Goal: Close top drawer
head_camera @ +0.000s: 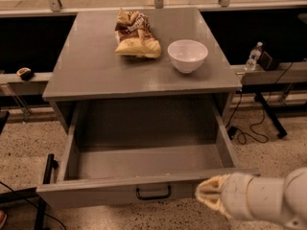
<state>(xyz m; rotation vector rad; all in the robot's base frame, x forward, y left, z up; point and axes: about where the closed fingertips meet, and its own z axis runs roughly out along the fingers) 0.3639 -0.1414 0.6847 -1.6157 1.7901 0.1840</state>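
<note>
The top drawer (144, 162) is a wide, deep grey drawer pulled far out of the grey cabinet, and it is empty inside. Its long flat front panel (96, 191) faces me and carries a small black bar handle (153, 193) at its centre. My gripper (211, 195) sits at the lower right, its pale tan tip in front of the right part of the front panel, just right of the handle. The white arm runs off to the lower right corner.
On the cabinet top (86, 71) lie a chip bag (135, 35) and a white bowl (187, 55). A water bottle (253, 56) stands on a ledge at the right. Cables (249, 131) trail on the speckled floor at the right. A black frame (45, 169) stands at the left.
</note>
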